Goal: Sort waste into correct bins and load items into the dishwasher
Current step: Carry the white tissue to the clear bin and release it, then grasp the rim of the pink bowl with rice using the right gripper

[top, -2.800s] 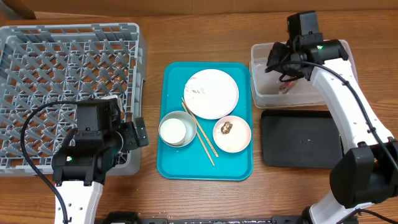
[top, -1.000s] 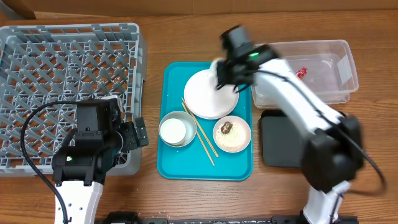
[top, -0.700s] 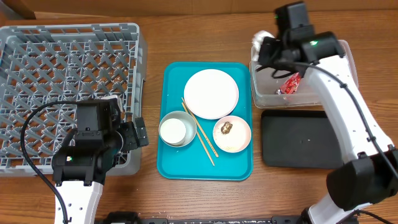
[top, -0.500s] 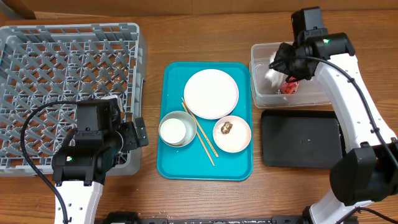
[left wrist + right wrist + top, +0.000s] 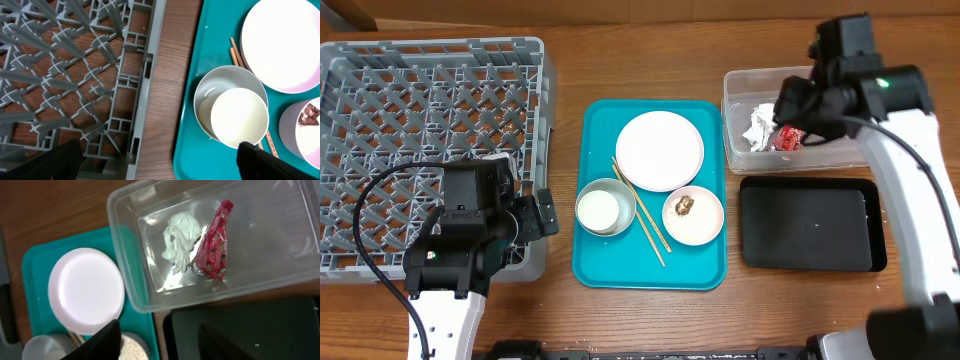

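Note:
The crumpled white napkin (image 5: 758,127) and the shiny red wrapper (image 5: 786,137) lie in the clear tub (image 5: 840,150); both also show in the right wrist view, napkin (image 5: 180,240) and wrapper (image 5: 214,255). My right gripper (image 5: 792,108) hovers above the tub, open and empty (image 5: 162,345). The round plate (image 5: 660,150), the grey bowl (image 5: 617,187) with the white cup (image 5: 598,211) in it, the chopsticks (image 5: 645,220) and the small dish (image 5: 705,225) with a brown lump (image 5: 684,206) and rice sit on the teal tray. My left gripper (image 5: 542,212) is open and empty (image 5: 155,165) at the dish rack's (image 5: 420,120) right wall.
The teal serving tray (image 5: 655,270) lies between the rack and the bins. The black tray (image 5: 810,225) lies just in front of the clear tub. The left arm's cable loops over the rack's front part.
My right gripper went to the plate, carried the white napkin to the clear tub and let it go beside the red wrapper, then drew back right. The left arm has not moved.

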`<state>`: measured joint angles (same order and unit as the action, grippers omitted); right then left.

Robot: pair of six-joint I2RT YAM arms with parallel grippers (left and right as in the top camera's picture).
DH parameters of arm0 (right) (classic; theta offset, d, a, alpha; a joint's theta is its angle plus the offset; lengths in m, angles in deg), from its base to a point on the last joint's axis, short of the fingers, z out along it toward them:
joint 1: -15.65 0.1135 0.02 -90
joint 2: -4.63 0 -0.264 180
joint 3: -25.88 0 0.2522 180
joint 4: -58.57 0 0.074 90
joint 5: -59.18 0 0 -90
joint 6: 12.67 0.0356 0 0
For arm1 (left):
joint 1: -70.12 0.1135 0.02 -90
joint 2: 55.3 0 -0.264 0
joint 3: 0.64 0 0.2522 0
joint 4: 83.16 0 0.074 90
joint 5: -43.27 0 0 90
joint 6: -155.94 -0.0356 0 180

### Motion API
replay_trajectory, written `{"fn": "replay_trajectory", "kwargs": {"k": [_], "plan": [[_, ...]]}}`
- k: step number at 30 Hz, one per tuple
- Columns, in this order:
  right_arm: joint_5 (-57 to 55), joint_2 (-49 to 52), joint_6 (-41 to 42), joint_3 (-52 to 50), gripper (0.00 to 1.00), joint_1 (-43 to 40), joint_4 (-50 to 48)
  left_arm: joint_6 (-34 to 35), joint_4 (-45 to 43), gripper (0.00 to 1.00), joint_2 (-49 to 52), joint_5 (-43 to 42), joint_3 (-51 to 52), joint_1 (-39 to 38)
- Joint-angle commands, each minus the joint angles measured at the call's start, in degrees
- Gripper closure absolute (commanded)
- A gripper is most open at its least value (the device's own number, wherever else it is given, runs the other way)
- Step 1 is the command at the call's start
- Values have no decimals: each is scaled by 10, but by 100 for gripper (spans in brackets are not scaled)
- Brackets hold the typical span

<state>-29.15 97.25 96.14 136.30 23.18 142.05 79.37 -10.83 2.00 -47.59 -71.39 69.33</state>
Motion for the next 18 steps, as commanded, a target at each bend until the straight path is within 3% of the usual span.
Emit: {"fn": "replay_trajectory", "kwargs": {"k": [1, 4, 5, 8, 13, 18], "plan": [[14, -64, -12, -47, 49, 12, -11, 8, -1, 0, 0, -6, -14, -3], [16, -132, -12, -118, 47, 33, -48, 8, -1, 0, 0, -6, -14, -3], [17, -164, -16, -159, 39, 47, -70, 8, -1, 0, 0, -6, -14, -3], [41, -206, -49, -231, 29, 83, -109, 8, -1, 0, 0, -6, -14, -3], [76, -195, -58, -296, 28, 160, -137, 8, -1, 0, 0, -6, -14, -3], [75, -121, -57, -317, 30, 253, -181, 8, -1, 0, 0, -6, -14, -3]]}}
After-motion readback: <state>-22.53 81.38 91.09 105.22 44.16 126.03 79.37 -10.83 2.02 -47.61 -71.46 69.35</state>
